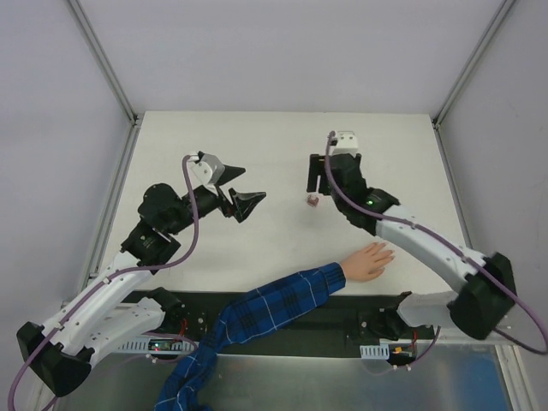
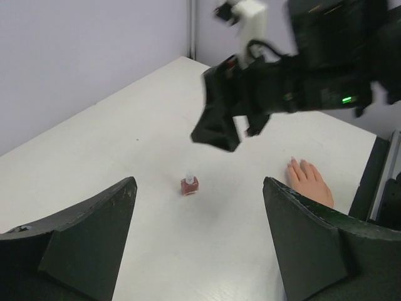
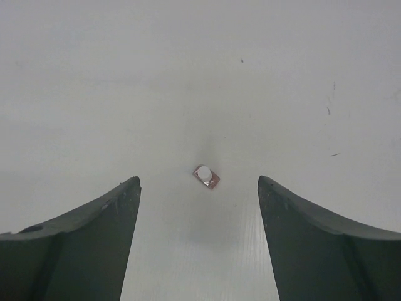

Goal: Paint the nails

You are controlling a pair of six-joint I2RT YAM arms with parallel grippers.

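A pale peach hand (image 1: 370, 260) lies flat near the table's front edge, its arm in a blue-and-white plaid sleeve (image 1: 272, 301). The nails are too small to make out; in the left wrist view the hand (image 2: 308, 181) shows at the right. A small dark reddish bottle (image 1: 313, 201) with a white cap stands upright on the table. My right gripper (image 1: 318, 181) hovers open straight above it, and the bottle (image 3: 206, 175) shows far below between the empty fingers. My left gripper (image 1: 245, 186) is open and empty, raised to the left of the bottle (image 2: 189, 185).
The white table (image 1: 257, 137) is walled in by grey panels with metal posts at the back corners. In the left wrist view the right arm's black gripper (image 2: 220, 125) hangs above the bottle.
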